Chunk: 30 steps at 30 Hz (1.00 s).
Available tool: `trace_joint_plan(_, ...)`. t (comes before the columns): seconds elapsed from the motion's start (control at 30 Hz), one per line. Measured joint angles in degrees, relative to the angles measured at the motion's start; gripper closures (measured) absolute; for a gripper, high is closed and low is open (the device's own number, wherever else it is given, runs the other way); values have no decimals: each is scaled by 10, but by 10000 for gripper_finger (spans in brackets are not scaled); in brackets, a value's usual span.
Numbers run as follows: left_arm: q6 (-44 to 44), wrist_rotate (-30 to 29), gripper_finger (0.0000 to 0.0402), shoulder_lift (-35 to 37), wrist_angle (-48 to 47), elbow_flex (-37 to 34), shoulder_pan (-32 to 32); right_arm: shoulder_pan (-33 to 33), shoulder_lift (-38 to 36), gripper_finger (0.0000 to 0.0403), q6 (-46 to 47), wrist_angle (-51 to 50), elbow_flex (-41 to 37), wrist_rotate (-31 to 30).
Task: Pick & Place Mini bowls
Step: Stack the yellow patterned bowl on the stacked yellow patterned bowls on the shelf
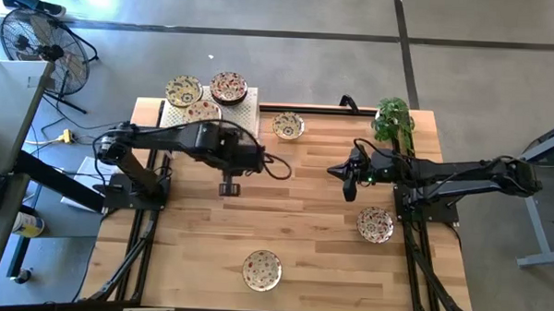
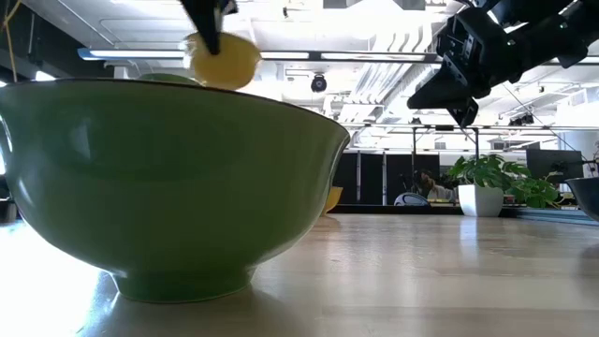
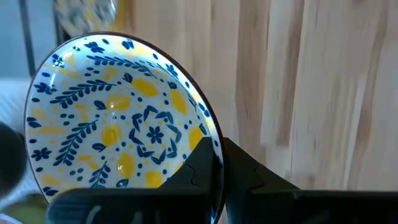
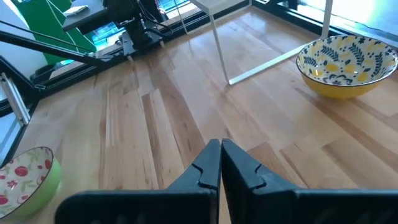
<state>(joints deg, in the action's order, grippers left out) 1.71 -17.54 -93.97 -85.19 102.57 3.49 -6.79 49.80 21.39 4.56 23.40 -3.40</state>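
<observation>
My left gripper (image 1: 230,185) hangs over the middle of the table, shut on a yellow mini bowl with a blue leaf pattern (image 3: 118,124). The bowl also shows high in the low view (image 2: 223,58). My right gripper (image 1: 349,174) hovers right of centre, shut and empty (image 4: 221,155). Three mini bowls (image 1: 205,96) lie on the white rack (image 1: 246,117) at the far left. Single bowls rest on their bases on the table: one at the far middle (image 1: 288,125), one at the right (image 1: 374,224), and a green-sided one at the near edge (image 1: 262,269). My left gripper pinches the bowl's rim (image 3: 214,146), one finger (image 3: 189,168) inside the bowl and one (image 3: 255,177) outside. The fingers come from above, pointing down. The bowl hangs open side up below them, lifted clear of the table.
A potted plant (image 1: 394,120) stands at the far right corner. The green-sided bowl (image 2: 168,178) fills the low view's left. Bare wood lies between the two grippers and across the near left of the table (image 1: 181,244).
</observation>
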Motion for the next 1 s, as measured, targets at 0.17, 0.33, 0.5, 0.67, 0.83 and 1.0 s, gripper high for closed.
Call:
trace_joint_plan(0.17,5,1,396,20,-56,-40,18,0,0,402,-2,0,0,4)
trace_joint_plan(0.33,51,-12,396,67,-54,-36,17,0,0,402,-9,0,0,4)
trace_joint_plan(0.5,126,-62,396,104,-48,-8,-43,-13,0,401,-11,0,0,3)
trace_joint_plan(0.67,168,-78,396,109,-50,43,-154,-24,1,402,-20,7,0,8)
trace_joint_plan(0.83,159,-92,396,112,-50,67,-287,-23,1,402,-22,13,0,8)
trace_joint_plan(1.0,147,-38,396,107,-51,67,-415,-23,1,401,-19,13,0,8)
